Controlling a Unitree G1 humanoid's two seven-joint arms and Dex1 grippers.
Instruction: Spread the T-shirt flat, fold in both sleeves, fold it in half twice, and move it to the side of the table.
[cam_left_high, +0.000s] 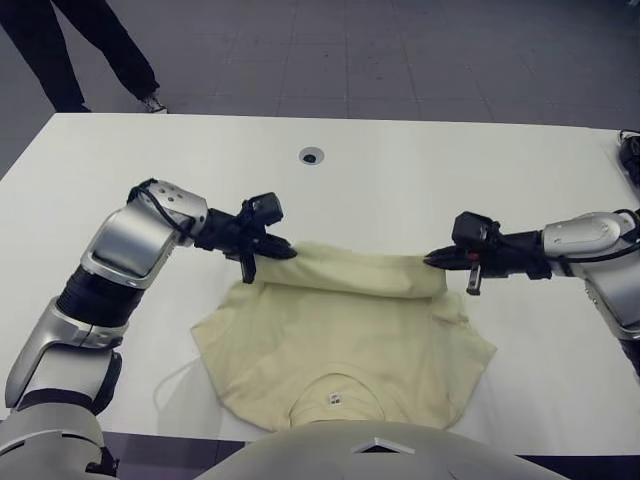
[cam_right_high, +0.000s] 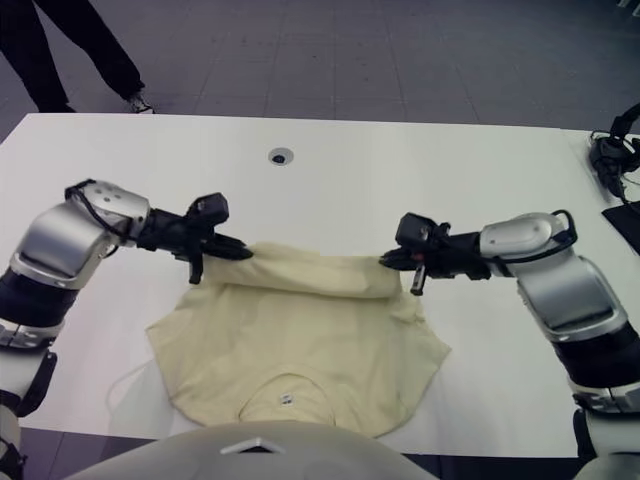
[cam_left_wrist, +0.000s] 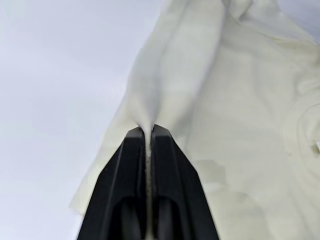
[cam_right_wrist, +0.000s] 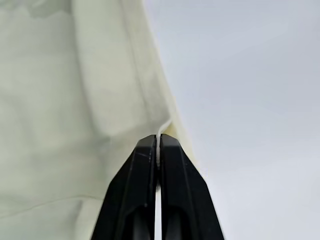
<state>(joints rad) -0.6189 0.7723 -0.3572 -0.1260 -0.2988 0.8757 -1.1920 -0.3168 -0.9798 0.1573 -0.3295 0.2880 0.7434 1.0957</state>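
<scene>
A pale yellow T-shirt (cam_left_high: 340, 345) lies on the white table (cam_left_high: 400, 190), collar near the front edge, its far hem lifted and rolled toward me. My left gripper (cam_left_high: 283, 251) is shut on the hem's left corner, and the cloth (cam_left_wrist: 165, 85) is pinched between its black fingers (cam_left_wrist: 131, 150). At the right corner of the hem my right gripper (cam_left_high: 432, 259) is shut on the T-shirt (cam_right_wrist: 75, 100), the fabric edge caught between its fingers (cam_right_wrist: 169, 150). Both hold the hem a little above the table.
A small round hole (cam_left_high: 311, 155) sits in the table farther back. Dark cables and gear (cam_right_high: 612, 155) lie at the far right edge. Bare table surface spreads on both sides of the shirt and behind it.
</scene>
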